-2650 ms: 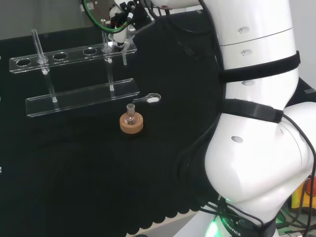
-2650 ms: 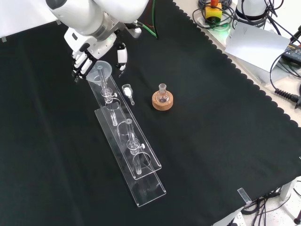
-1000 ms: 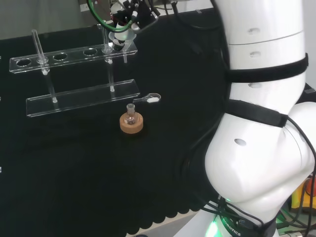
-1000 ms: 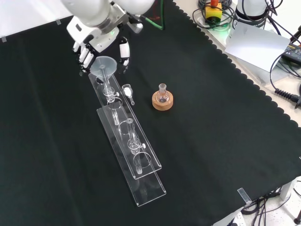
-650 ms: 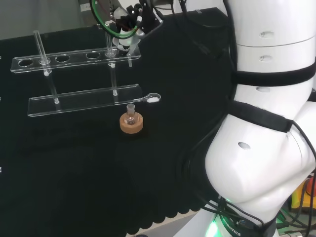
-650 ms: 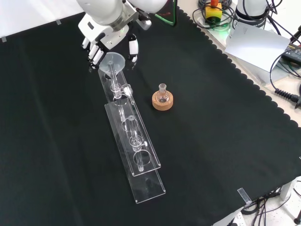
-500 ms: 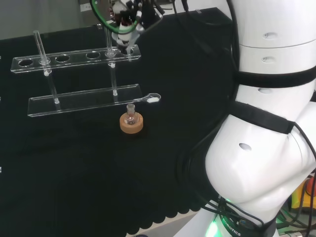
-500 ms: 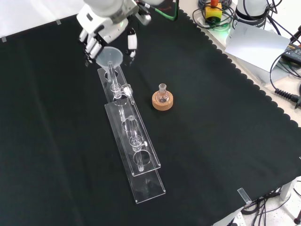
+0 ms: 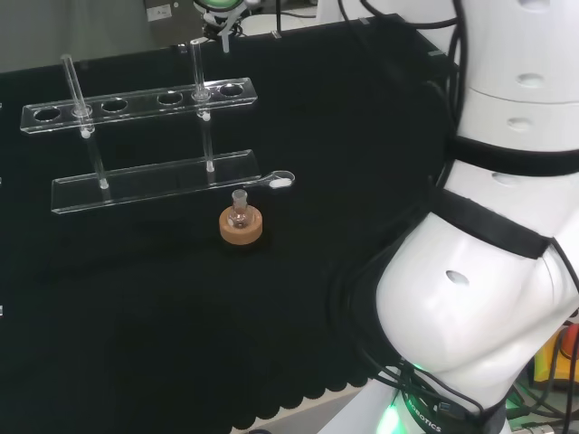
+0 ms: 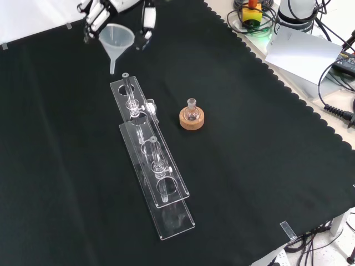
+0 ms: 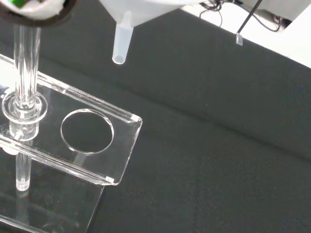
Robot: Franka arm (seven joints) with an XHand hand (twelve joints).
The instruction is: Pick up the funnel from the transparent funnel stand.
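The clear plastic funnel hangs in the air above the far end of the transparent stand, its spout free of the shelf. My hand is at the top of the front view, shut on the funnel's cone, with fingers on one side and the thumb on the other. In the wrist view the funnel's spout floats above the stand's end hole, which is empty. In the head view the stand is at the back left, with two upright posts.
A small flask on a cork ring stands to the right of the stand in the front view, with a small clear spoon between them. The arm's white links fill the head view's right. Cables and devices lie beyond the cloth's scalloped edge.
The hand has risen with the funnel, drawing its spout out of the stand's end hole. Earlier the stand shifted a little on the cloth as the hand took hold.
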